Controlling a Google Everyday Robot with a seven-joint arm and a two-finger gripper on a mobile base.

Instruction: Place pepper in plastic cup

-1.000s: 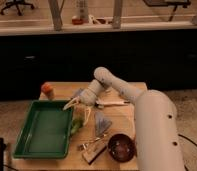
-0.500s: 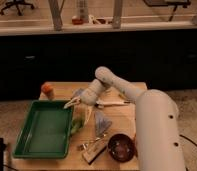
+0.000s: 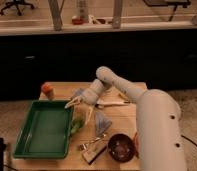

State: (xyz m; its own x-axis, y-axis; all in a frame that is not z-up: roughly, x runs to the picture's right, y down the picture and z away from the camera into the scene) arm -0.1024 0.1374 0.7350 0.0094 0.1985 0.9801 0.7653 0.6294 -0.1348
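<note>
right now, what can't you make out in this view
In the camera view:
- plastic cup: not identifiable among the pale items beside the arm.
- table's right side: hidden by the robot's arm.

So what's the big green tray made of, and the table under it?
The green tray looks like plastic: one even colour, smooth with a soft shine and a moulded rim. The table looks like wood, pale tan and matt, though it could be laminate. The gripper hangs over the tray's right rim.
</note>
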